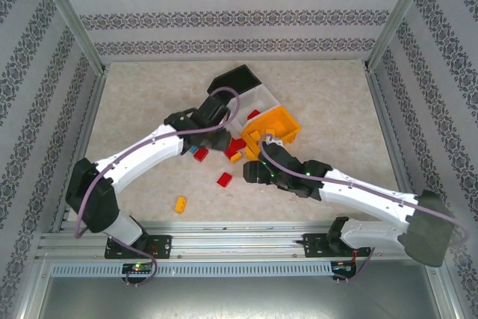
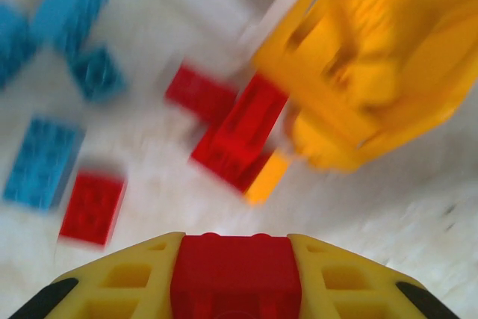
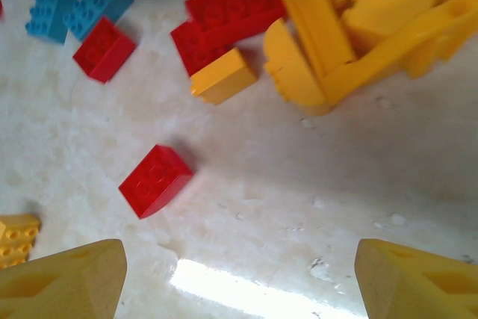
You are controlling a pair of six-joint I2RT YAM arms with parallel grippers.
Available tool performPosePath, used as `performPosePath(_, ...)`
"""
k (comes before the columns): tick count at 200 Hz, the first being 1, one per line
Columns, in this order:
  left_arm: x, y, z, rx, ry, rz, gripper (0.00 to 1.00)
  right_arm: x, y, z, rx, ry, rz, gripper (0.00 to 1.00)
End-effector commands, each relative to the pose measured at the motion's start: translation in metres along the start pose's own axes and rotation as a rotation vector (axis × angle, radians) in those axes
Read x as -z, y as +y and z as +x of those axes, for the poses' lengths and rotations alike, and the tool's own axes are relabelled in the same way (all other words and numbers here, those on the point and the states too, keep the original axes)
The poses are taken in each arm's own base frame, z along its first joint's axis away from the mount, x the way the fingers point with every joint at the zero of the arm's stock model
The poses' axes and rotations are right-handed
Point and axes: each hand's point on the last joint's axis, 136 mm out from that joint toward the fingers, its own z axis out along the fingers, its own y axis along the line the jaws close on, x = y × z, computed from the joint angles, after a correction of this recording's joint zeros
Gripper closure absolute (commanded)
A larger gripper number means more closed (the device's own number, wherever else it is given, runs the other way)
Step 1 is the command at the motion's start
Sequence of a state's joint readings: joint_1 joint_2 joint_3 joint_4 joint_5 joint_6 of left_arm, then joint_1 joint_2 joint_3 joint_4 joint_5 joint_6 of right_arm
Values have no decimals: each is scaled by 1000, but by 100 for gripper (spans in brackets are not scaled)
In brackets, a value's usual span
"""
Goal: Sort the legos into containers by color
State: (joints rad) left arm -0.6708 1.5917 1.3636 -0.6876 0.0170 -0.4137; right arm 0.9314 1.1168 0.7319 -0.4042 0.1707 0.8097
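Red brick sits clamped between the fingers of the left gripper, above the loose legos; ahead and right lies the orange-yellow bin, the white bin alongside it. Right gripper hangs open, a loose red brick ahead-left of it.

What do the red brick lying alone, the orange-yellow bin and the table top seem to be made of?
Red brick: likely hard moulded plastic, glossy; crisp studs.
Orange-yellow bin: likely plastic too, smooth, uniform colour.
Table top: unclear, perhaps polished stone-look laminate; mottled, reflects light.
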Motion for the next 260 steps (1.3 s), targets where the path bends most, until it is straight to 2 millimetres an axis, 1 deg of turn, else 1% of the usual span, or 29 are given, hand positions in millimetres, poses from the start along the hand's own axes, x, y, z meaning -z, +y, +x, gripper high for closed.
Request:
performPosePath(1, -18, -5, -30, -112, -21, -14, 69, 9, -25, 3, -36, -44, 65, 20)
performPosePath(11, -27, -13, -47, -138, -43, 6, 69, 13, -32, 6, -48, -54, 75, 20)
performPosePath(28, -42, -24, -69, -178, -63, 14, 69, 18, -44, 12, -59, -50, 90, 20)
performPosePath(50, -62, -27, -92, -225, -86, -19, 69, 25, -55, 21, -70, -40, 104, 20)
performPosePath(51, -61, -28, -96, -226, -94, -19, 69, 25, -56, 21, -72, -40, 105, 20)
performPosePath(54, -66, -27, -96, -231, -89, -25, 69, 25, -57, 22, -72, -38, 105, 20)
performPosePath(55, -65, -28, -100, -232, -98, -25, 69, 26, -58, 22, -73, -38, 105, 20)
performPosePath(75, -84, -30, -114, -260, -96, -44, 69, 29, -65, 28, -85, -35, 113, 20)
performPosePath(103, -113, -27, -121, -291, -78, -86, 69, 30, -70, 32, -99, -28, 115, 20)
performPosePath(128, -133, -23, -124, -301, -51, -105, 69, 30, -70, 32, -101, -22, 114, 20)
performPosePath(159, -144, -20, -131, -299, -43, -97, 69, 29, -68, 32, -100, -13, 112, 20)
performPosePath(167, -146, -21, -130, -292, -31, -86, 66, 28, -68, 32, -97, -11, 114, 20)
performPosePath(178, -146, -21, -130, -290, -22, -87, 54, 28, -67, 31, -94, -11, 115, 20)
performPosePath(185, -144, -20, -129, -288, -20, -89, 49, 28, -67, 31, -93, -10, 117, 20)
performPosePath(200, -135, -19, -128, -281, -18, -93, 47, 27, -66, 29, -92, -13, 117, 19)
performPosePath(217, -115, -18, -127, -274, -46, -88, 45, 25, -62, 27, -86, -14, 109, 20)
performPosePath(231, -93, -16, -125, -264, -82, -83, 43, 22, -58, 25, -80, -12, 101, 20)
performPosePath(245, -71, -9, -112, -239, -76, -91, 43, 20, -53, 22, -70, -6, 94, 20)
performPosePath(260, -56, 3, -80, -198, -33, -99, 43, 20, -49, 19, -59, -5, 89, 20)
